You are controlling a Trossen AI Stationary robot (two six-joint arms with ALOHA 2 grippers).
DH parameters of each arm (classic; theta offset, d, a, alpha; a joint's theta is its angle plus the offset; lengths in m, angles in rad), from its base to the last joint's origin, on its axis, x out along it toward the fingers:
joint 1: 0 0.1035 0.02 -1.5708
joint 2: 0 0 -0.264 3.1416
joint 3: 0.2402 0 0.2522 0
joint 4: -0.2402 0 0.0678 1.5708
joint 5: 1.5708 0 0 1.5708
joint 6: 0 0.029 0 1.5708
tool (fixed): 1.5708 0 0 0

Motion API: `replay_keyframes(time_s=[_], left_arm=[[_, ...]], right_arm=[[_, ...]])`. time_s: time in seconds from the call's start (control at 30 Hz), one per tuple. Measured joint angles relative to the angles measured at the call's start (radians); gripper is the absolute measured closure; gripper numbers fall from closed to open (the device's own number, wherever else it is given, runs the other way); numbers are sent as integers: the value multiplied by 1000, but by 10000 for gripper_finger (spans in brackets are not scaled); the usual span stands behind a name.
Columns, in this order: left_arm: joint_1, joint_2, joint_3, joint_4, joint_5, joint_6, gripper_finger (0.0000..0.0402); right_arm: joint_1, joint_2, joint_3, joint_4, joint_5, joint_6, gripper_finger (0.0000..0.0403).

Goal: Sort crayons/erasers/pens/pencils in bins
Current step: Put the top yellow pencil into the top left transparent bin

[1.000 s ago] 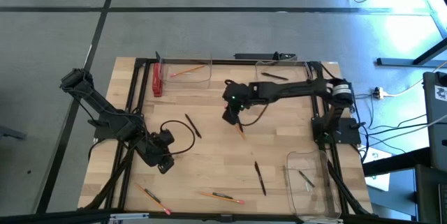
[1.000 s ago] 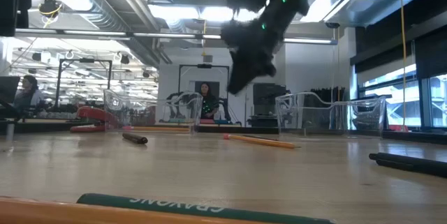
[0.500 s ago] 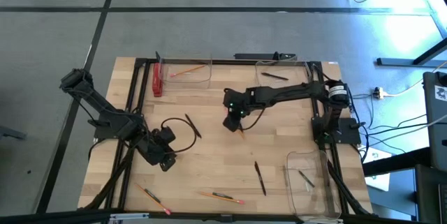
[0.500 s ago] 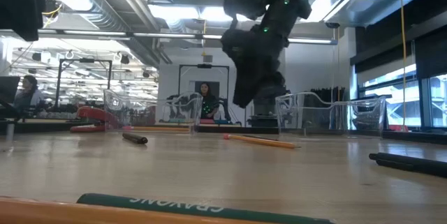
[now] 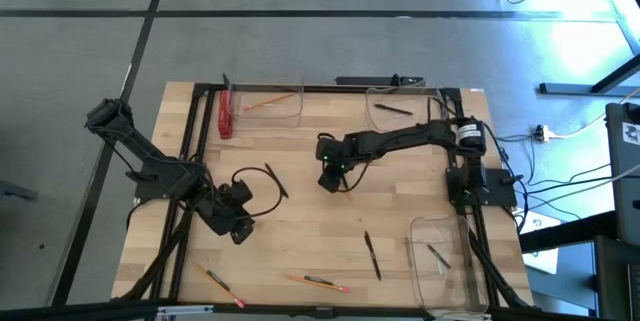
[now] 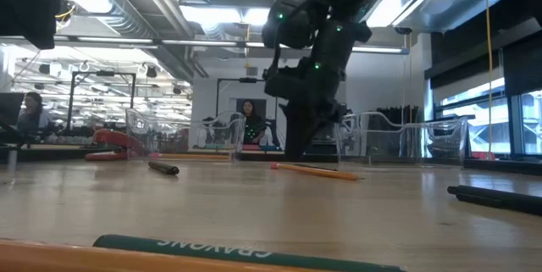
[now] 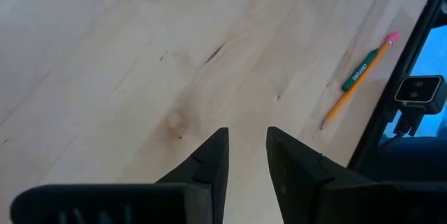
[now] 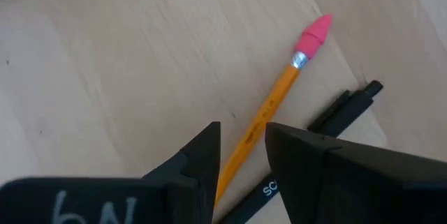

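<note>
Reaching out over the middle of the wooden table [image 5: 300, 211], the right gripper [image 5: 331, 176] hangs low above an orange pencil [image 8: 269, 116] with a pink eraser tip, and from its wrist camera I can see the two dark fingers [image 8: 199, 161] standing a little apart, one on each side of the pencil's shaft, with nothing held between them. A black pen [image 8: 328, 123] lies just beside that pencil, nearly parallel to it. From table height the same gripper [image 6: 298, 141] comes down almost to the wood, right by the pencil [image 6: 315, 170] lying there. The left gripper [image 5: 238, 229] waits near the left front part of the table, its fingers [image 7: 209, 161] parted by a narrow gap and empty over bare wood; a pencil [image 7: 360, 77] with a green crayon beside it lies off near the table's edge in its view. Other pieces are scattered about: a pen [image 5: 276, 180] between the two arms, another pen [image 5: 372, 255] toward the front, and two pencils [image 5: 318, 283] near the front edge. The three clear bins sit at the edges: the back left bin [image 5: 268, 119] holds a pencil, the back right bin [image 5: 375, 121] holds a pen, and the front right bin [image 5: 416, 261] holds a green crayon. A red bar [image 5: 225, 113] lies beside the back left bin.
</note>
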Motion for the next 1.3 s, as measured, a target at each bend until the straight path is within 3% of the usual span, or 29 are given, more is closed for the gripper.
replay_keyframes(time_s=[0.8, 1.17, 1.3], left_arm=[[0, 0, 0, 10, 0, 0, 311], [0, 0, 0, 16, -1, 0, 311], [0, 0, 0, 16, -1, 0, 312]], right_arm=[[0, 23, -40, 28, 16, -11, 287], [-1, 22, -41, 27, -35, -54, 381], [-1, 22, -41, 27, -39, -77, 387]])
